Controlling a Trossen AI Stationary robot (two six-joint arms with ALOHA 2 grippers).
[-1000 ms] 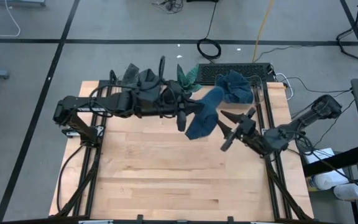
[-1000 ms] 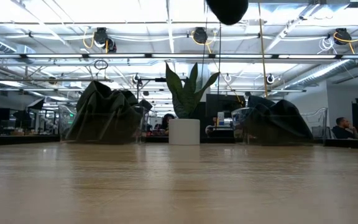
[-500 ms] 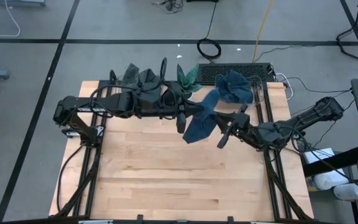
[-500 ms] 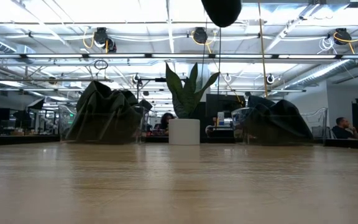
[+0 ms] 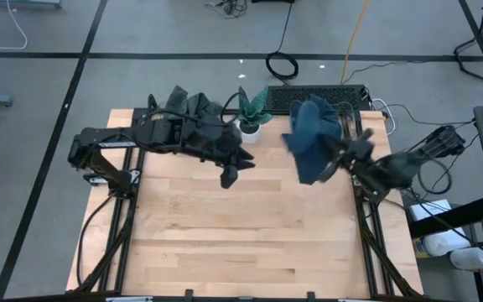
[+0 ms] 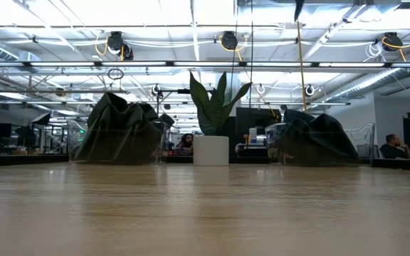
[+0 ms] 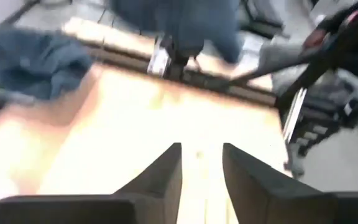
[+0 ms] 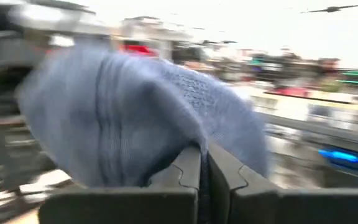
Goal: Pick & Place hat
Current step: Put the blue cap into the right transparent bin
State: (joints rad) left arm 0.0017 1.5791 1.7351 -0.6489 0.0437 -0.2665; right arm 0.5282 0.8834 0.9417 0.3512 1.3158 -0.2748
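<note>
blue knit hat (image 5: 307,143) hangs from the clenched right pincer (image 5: 335,161); left pincer (image 5: 231,172) released, well apart.

right wrist view: smeared, blue knit hat (image 8: 135,112) covers much of what's behind it
left wrist view: also blurry
low view: arms cut off up top
</note>
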